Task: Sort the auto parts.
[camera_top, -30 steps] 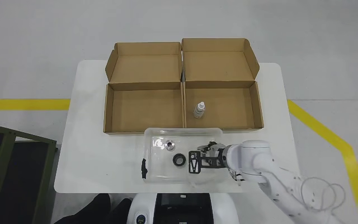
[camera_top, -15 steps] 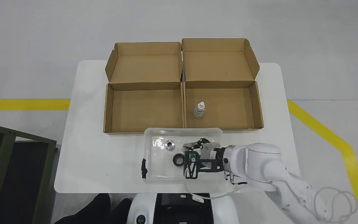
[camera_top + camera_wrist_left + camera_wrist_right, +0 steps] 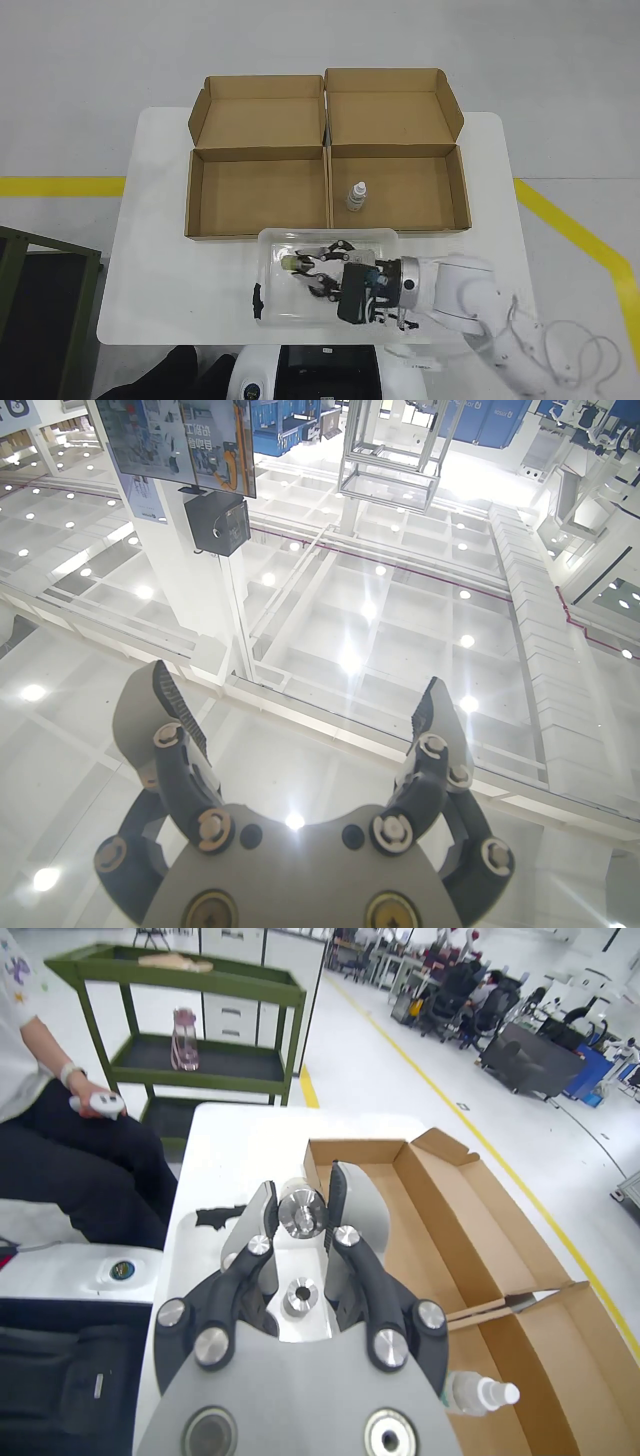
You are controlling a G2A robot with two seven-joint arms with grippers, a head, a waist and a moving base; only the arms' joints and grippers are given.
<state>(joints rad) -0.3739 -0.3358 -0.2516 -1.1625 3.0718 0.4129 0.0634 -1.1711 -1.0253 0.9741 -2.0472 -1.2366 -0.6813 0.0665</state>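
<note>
One metal part [image 3: 302,1215] is pinched in your right gripper [image 3: 303,1182] over the clear tray [image 3: 268,300], lower centre of the top view. Left gripper [image 3: 300,697] jaws spread.

The left gripper [image 3: 296,680] points up at a white gridded ceiling [image 3: 400,600] dotted with bright lamps, its two ridged fingers [image 3: 175,710] spread wide apart. A black box [image 3: 217,522] sits on a white pillar [image 3: 170,565] above a large display screen [image 3: 185,440]. A metal frame [image 3: 390,455] stands nearby.
</note>
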